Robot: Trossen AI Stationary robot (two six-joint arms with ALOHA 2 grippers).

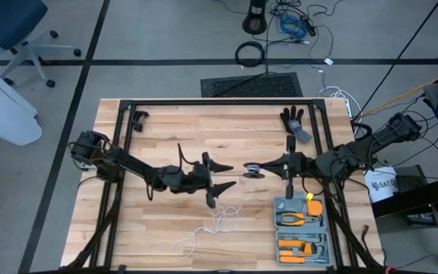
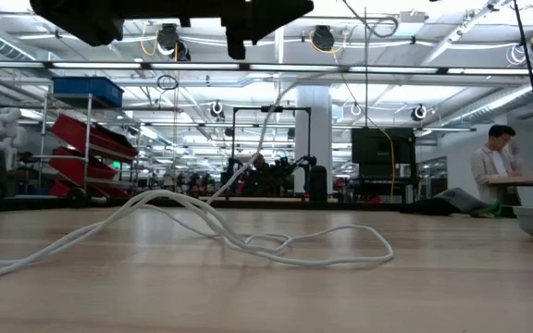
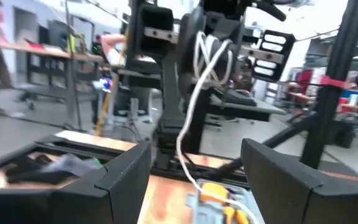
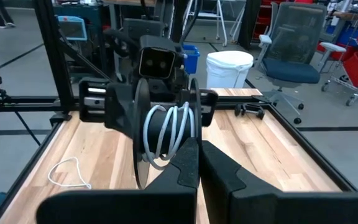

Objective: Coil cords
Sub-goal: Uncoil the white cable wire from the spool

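Right pincer (image 1: 263, 169) was clamped on the black reel (image 4: 166, 134), fingers pressed together at its rim, holding it above mid-counter. Several turns of the white cord (image 4: 169, 132) sat wound on the reel hub. Left pincer (image 1: 223, 176) faced it just beside, fingers (image 3: 126, 180) wide apart, nothing between them. From the reel the cord hung down between the two pincers. The rest of it lay loose on the wooden counter (image 1: 166, 129) toward the front edge, in a tangle of open loops (image 1: 211, 224); the low view showed some of those loops arching up off the counter. Beside the slack sat a grey tool tray (image 1: 301, 232) with orange-handled tools. A black glove (image 1: 293, 122) lay near the far edge, well apart from the cord.
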